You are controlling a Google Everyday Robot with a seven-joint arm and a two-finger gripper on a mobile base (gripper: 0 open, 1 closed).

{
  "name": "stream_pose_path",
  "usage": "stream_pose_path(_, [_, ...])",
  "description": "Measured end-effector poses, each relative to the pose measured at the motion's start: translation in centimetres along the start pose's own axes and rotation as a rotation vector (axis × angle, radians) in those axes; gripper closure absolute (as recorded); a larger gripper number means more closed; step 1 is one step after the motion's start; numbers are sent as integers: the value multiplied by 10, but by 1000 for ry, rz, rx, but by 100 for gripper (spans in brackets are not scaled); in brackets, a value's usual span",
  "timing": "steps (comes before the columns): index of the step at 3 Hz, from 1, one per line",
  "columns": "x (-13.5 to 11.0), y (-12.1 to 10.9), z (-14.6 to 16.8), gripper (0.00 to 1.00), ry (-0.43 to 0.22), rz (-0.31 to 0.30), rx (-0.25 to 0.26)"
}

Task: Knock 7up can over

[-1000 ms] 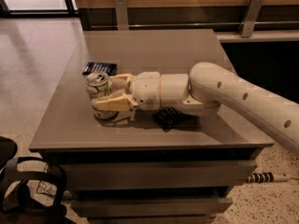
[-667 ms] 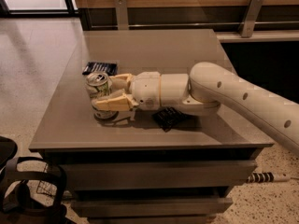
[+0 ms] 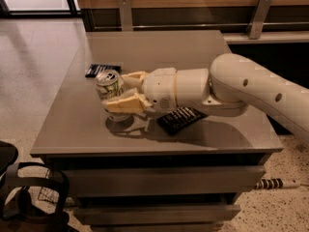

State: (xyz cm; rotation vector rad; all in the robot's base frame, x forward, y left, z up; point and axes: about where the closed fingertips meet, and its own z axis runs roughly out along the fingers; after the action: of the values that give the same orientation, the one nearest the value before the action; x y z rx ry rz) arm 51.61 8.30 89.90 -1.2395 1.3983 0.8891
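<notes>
One grey table [image 3: 72, 129] fills most of the view, its flat top set over drawer fronts, with pale floor to the left. My arm [image 3: 251, 88] comes in from the right, thick and cream-white, lying low across the tabletop. At its end my claw [image 3: 116, 91] reaches toward the left half of the table, its two fingers [image 3: 125, 104] closed on the can. One finger sits at the far side and the other at the near side, and the 7up can [image 3: 108, 86] is between them. The near finger crosses in front of the can's lower body; the far finger's tip is right at the can's upper right edge. Both fingers press on the metal.

The can is held just above the left part of the tabletop, well in from the edges. It is a small whitish-silver cylinder with green markings on its side and a silver top whose pull-tab faces up toward the camera. Its top seems to lean a little to the left of its foot, though that may be only the angle. It throws a dark shadow on the table just in front.

A flat black wrapper [image 3: 181, 119] lies under my wrist, partly covered by it. A flat dark blue packet [image 3: 99, 69] lies just behind the can, toward the table's far left.
</notes>
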Motion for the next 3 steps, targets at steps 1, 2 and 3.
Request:
stream_pose_path(1, [-13, 5, -15, 100, 77, -11, 46])
stream_pose_path(2, [-29, 4, -23, 100, 186, -25, 73])
stream_pose_path(3, [-40, -1, -26, 100, 297, -34, 81])
